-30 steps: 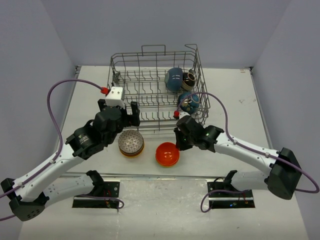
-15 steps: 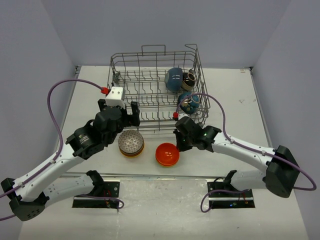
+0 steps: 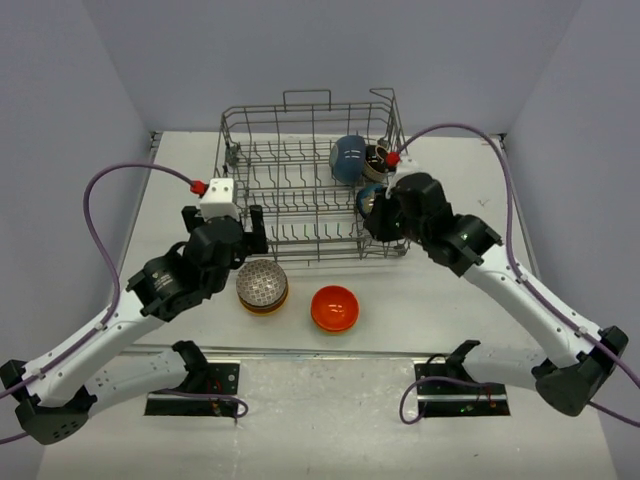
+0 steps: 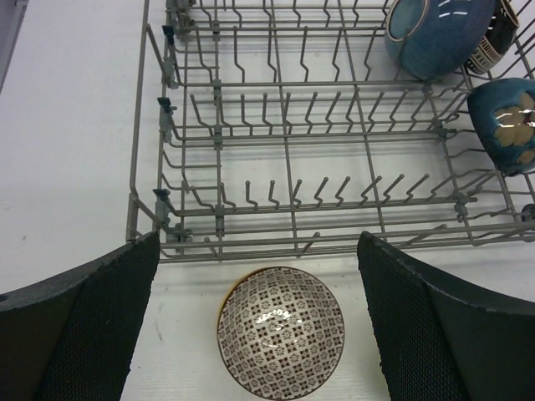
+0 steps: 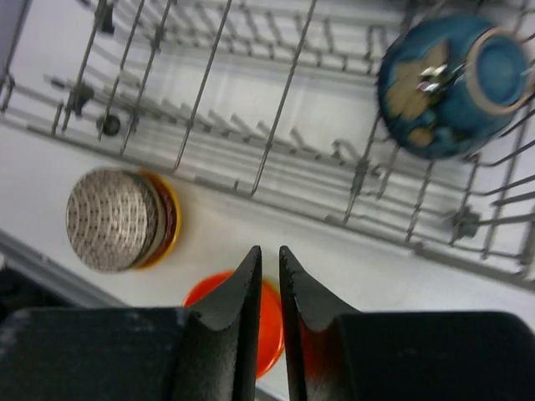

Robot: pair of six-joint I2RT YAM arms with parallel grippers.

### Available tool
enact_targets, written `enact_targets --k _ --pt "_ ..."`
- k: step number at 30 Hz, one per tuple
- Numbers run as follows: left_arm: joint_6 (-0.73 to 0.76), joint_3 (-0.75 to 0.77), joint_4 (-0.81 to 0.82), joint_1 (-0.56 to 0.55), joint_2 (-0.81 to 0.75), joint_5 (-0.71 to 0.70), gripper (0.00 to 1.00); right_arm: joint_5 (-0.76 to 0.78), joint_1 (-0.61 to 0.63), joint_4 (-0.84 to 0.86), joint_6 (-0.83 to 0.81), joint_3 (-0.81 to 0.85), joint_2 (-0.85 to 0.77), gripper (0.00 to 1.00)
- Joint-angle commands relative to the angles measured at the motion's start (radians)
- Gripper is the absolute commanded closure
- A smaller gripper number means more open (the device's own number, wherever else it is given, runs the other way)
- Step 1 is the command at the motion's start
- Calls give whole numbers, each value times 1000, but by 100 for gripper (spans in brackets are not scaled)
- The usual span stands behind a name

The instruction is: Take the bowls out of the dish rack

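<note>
At the front-left corner of the dish rack (image 3: 222,130), the left gripper (image 4: 257,251) is hovering with its jaws spread wide, holding nothing. Below it, a stack of bowls topped by a patterned bowl (image 4: 282,338) is sitting on the bench (image 3: 180,180) just in front of the rack. How many are nested there cannot be told. Right of the stack, also in front of the rack, an orange bowl (image 3: 334,308) is resting upright. Much of the unloading therefore looks done.

Only the rack's right end is holding anything. A blue bowl (image 3: 348,158) and a black-and-cream bowl (image 3: 378,157) are leaning at the back, and a dark teal bowl (image 5: 435,92) is sitting nearer the front. The right gripper (image 5: 269,251) is hanging over that front-right part, jaws nearly together and empty. Three bowls are waiting.
</note>
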Motion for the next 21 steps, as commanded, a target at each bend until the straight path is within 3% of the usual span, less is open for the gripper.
enact_targets --k 1,4,5,11,14,21 --pt "-42 18 -67 3 -51 -62 0 -24 -105 32 -80 102 50 85" --pt "-6 -5 -73 3 -88 -19 0 -74 -185 97 -111 189 146 81" --pt "5 -13 -81 3 -102 -7 0 -60 -220 103 -114 245 212 67" --pt "51 -106 -78 3 -175 78 0 -46 -323 71 -112 563 561 62" --pt "57 -155 -75 3 -230 49 0 -84 -351 43 -125 723 721 61" --pt "39 -242 -32 3 -359 7 0 -143 -391 0 -137 954 953 50"
